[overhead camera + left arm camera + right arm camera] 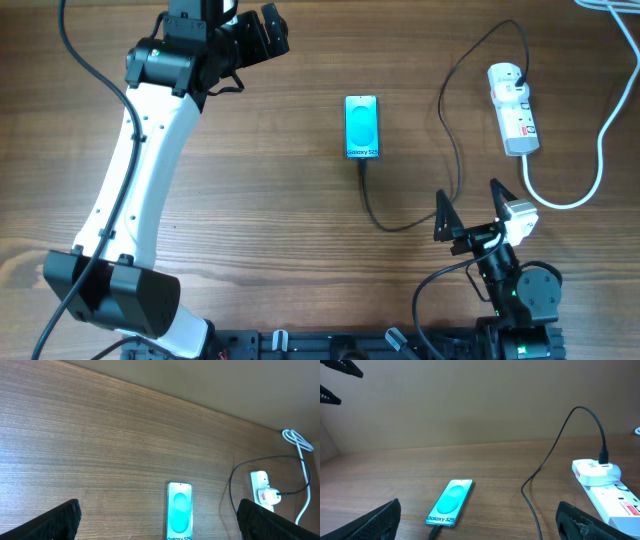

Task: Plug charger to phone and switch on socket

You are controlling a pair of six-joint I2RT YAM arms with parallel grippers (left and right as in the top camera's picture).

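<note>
The phone [361, 126] lies flat in the middle of the table, cyan screen up, text at its near short edge; it also shows in the left wrist view [179, 511] and the right wrist view [449, 502]. The charger, a thin black cable [450, 130], runs from a white adapter on the socket [513, 122] in a loop to the phone's near edge, where its dark plug tip [364, 169] sits at the phone's port [436, 531]. The socket also shows in the wrist views [262, 494] [610, 497]. My left gripper [262, 35] is open at the far left. My right gripper [470, 213] is open near the front right, empty.
A thick white lead [600, 150] curves from the socket off the far right edge. The left arm's white body [130, 190] stretches across the left side of the wooden table [290, 240].
</note>
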